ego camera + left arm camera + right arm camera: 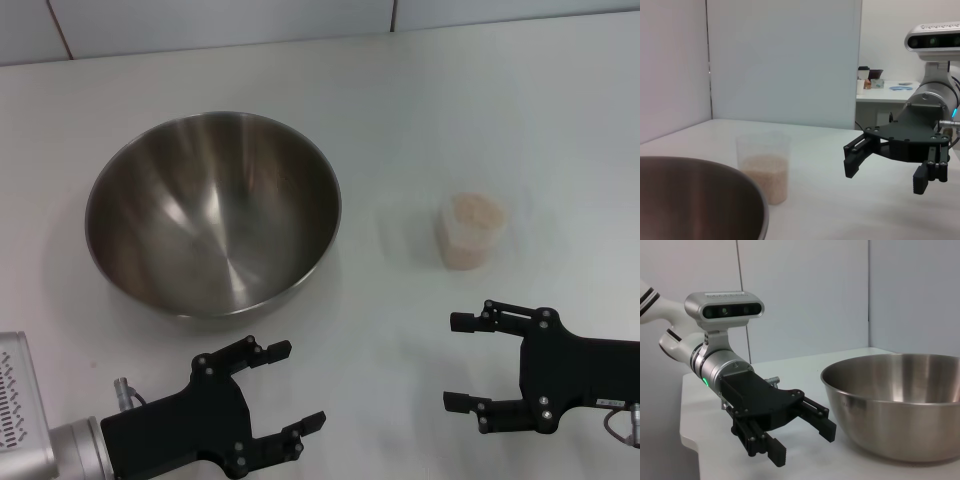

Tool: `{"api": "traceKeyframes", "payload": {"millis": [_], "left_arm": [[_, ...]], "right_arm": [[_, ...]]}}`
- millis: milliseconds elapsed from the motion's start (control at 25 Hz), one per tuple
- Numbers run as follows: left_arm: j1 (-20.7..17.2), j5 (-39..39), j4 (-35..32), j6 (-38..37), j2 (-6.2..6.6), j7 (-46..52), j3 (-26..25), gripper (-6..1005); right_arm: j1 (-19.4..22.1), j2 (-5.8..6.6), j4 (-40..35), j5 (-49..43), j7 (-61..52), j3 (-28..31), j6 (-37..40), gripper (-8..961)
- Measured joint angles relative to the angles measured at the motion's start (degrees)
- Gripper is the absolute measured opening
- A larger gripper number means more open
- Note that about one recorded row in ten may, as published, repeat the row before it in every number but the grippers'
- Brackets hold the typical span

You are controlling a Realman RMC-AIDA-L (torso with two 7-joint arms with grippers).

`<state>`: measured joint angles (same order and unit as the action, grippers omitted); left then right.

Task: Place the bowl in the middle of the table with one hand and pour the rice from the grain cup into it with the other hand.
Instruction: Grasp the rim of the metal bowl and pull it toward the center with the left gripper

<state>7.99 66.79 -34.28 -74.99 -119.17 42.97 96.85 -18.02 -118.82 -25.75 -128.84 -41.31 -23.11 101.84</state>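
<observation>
The large steel bowl stands upright on the white table, left of centre; it also shows in the left wrist view and the right wrist view. The clear grain cup stands upright to the right, holding beige rice; in the left wrist view the cup is about half full. My left gripper is open and empty, near the front edge just below the bowl. My right gripper is open and empty, in front of the cup, apart from it.
A pale wall panel runs along the table's far edge. A side table with small items stands beyond the work table. The left arm's grey wrist housing sits at the front left corner.
</observation>
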Motion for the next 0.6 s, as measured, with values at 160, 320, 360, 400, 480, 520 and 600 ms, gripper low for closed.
{"api": "traceKeyframes", "payload": {"millis": [160,320,360,400,480,520,600], "left_arm": [[-0.1,0.0,0.0,0.0,0.00,0.0,0.0,785],[-0.1,0.0,0.0,0.0,0.00,0.1,0.0,785],[-0.1,0.0,0.0,0.0,0.00,0.1,0.0,785],[-0.2,-0.2,-0.2,-0.6,0.00,0.5,-0.1,785],[-0.4,-2.2,-0.4,-3.4,0.13,2.2,-0.5,786],[-0.4,-3.1,-0.4,-4.8,0.22,2.9,-0.7,786],[0.2,-8.7,-0.9,-15.2,0.75,7.8,-3.8,786]], "right_arm": [[0.0,0.00,0.0,0.0,0.0,0.0,0.0,824],[0.0,0.00,0.0,0.0,0.0,0.0,0.0,823],[0.0,0.00,0.0,0.0,0.0,0.0,0.0,823],[0.0,0.00,0.0,0.0,0.0,0.0,0.0,823],[0.0,0.00,0.0,0.0,0.0,0.0,0.0,824],[0.0,0.00,0.0,0.0,0.0,0.0,0.0,824],[0.0,0.00,0.0,0.0,0.0,0.0,0.0,824]]}}
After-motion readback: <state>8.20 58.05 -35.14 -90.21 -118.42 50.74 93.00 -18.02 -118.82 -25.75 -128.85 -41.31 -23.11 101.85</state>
